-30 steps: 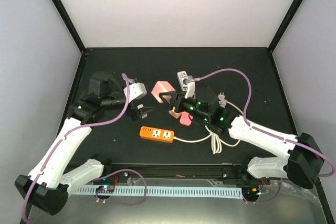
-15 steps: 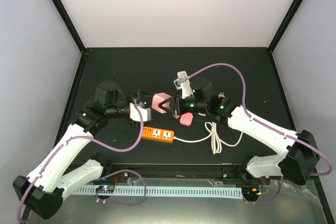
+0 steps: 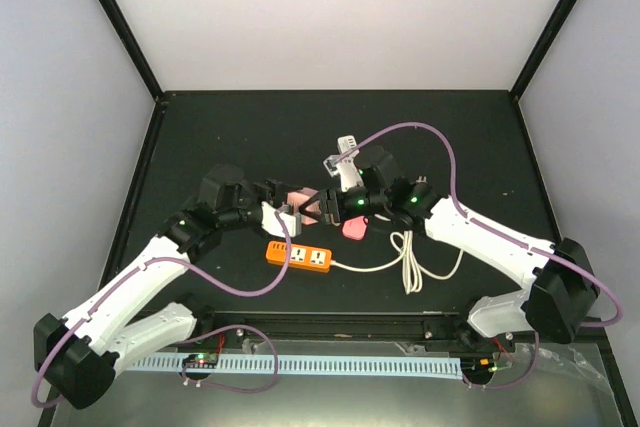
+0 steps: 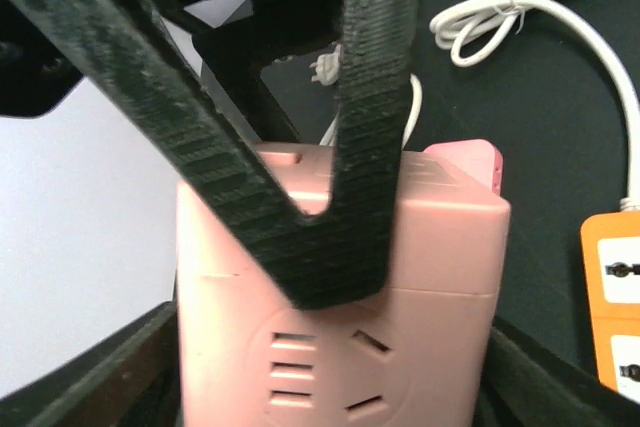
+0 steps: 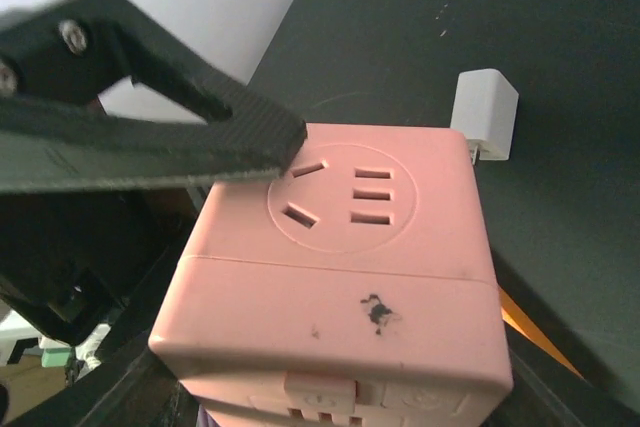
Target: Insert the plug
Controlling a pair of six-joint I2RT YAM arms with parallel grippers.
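A pink socket cube (image 3: 297, 194) is held above the table between both grippers. My left gripper (image 3: 286, 209) closes on it from the left and my right gripper (image 3: 322, 207) from the right. In the left wrist view the cube (image 4: 340, 347) fills the space between my fingers (image 4: 110, 377), and the right arm's ribbed finger (image 4: 370, 147) crosses its socket face. In the right wrist view the cube (image 5: 340, 277) sits snug between my jaws, and the left arm's finger (image 5: 150, 147) touches its top face. The white cord (image 3: 410, 262) lies coiled; its plug end is mostly hidden behind the right arm.
An orange power strip (image 3: 298, 255) lies in front of the grippers, its end showing in the left wrist view (image 4: 612, 297). A small pink object (image 3: 353, 229) lies beside it. A white charger block (image 5: 486, 114) stands on the black mat beyond the cube.
The left arm has swung right and reached the cube. The right gripper has carried the cube forward and left to meet it.
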